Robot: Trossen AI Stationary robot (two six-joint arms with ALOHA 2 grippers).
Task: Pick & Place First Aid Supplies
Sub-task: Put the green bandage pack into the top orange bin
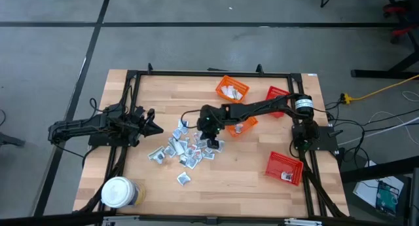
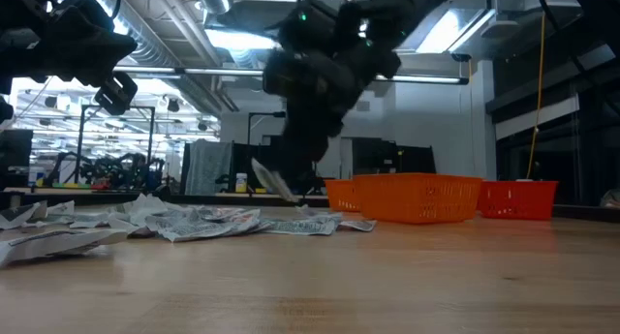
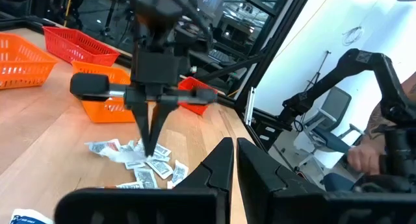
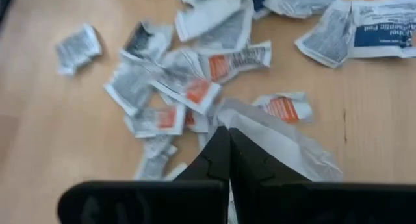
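Note:
The first aid supplies (image 1: 185,149) are several small silvery-white sachets lying flat in a loose pile at the table's middle, also seen in the low view (image 2: 194,221) and the right wrist view (image 4: 188,87). My right gripper (image 1: 211,138) reaches from the right over the pile's right edge, fingers pointing down and shut on one sachet (image 4: 279,136). The left wrist view shows that gripper (image 3: 151,143) from afar. My left gripper (image 1: 157,128) waits left of the pile, above the table, shut (image 3: 235,164) on nothing. My right gripper pinches one silvery sachet between its two fingers, coming from above and pointing down. The fingers (image 4: 218,156) are on the sachet's edge (image 4: 244,123), and the rest spreads out to one side. In the low view the sachet (image 2: 275,183) hangs tilted below the fingers, just above the pile.
Two orange mesh baskets (image 1: 232,90) (image 1: 243,125) and a red one (image 1: 278,95) stand far right of the pile. Another red basket (image 1: 285,168) lies near the right edge. A white-lidded jar (image 1: 118,192) stands at the near left corner. A single sachet (image 1: 183,179) lies apart.

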